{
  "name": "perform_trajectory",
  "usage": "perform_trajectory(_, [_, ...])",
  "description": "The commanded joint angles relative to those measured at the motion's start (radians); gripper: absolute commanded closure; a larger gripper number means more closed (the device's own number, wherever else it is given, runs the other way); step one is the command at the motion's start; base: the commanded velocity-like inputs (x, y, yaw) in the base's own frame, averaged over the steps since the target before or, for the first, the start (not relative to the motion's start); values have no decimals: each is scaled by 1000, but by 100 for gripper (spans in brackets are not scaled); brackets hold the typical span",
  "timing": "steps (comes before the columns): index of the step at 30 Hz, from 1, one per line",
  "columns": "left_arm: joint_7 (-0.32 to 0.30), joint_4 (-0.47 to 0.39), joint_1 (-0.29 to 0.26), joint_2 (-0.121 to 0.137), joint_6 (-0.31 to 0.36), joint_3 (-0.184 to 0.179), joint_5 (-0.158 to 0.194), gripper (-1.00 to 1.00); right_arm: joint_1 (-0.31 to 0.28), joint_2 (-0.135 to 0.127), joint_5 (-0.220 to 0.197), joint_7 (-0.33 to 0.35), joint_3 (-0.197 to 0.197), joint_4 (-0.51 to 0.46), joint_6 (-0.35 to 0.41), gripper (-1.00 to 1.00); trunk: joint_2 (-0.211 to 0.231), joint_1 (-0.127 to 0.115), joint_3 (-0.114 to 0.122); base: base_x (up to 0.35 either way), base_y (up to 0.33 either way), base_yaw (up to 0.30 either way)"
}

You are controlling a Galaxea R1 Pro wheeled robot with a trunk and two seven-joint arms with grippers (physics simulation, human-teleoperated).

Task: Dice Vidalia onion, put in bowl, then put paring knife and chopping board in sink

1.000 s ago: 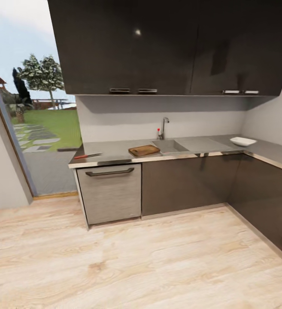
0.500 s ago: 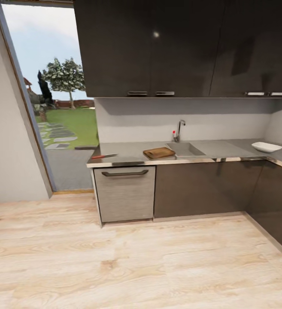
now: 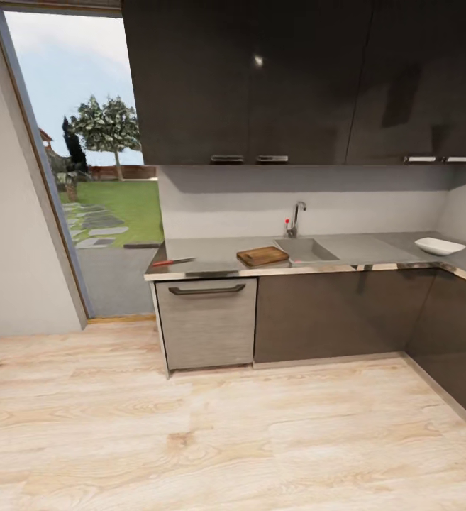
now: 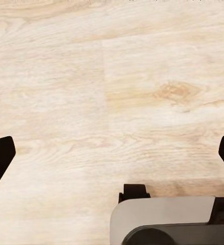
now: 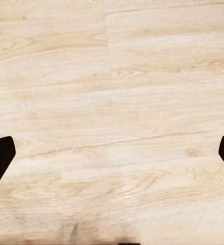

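Chopping board (image 3: 262,255) beside sink (image 3: 306,249) — onion perhaps hidden inside; both tools (image 4: 112,153) (image 5: 112,153) wide open, empty.

your head view has swung toward the window since a second ago, so the whole kitchen sits further right in frame. over the last half second it tipped only slightly: the chopping board (image 3: 262,255), paring knife (image 3: 173,262), sink (image 3: 306,250) and bowl (image 3: 440,246) ride a touch lower. none of them shifted on the desk (image 3: 211,250).
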Motion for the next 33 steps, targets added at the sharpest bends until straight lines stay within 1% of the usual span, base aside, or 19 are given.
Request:
perform_trajectory(1, [0,-1,0,0,-2,0,1,-100,0,0,0,0,0,0,-2,-100,7,-4,2,0,0,0])
perform_trajectory(10, [0,-1,0,0,-2,0,1,-100,0,0,0,0,0,0,-2,-100,70,-38,31,0,0,4])
perform_trajectory(15, [0,-1,0,0,-2,0,1,-100,0,0,1,0,0,0,-2,-100,105,-58,46,0,0,100])
perform_trajectory(33, [0,-1,0,0,-2,0,1,-100,0,0,1,-1,0,0,-2,-100,231,-127,103,0,0,268])
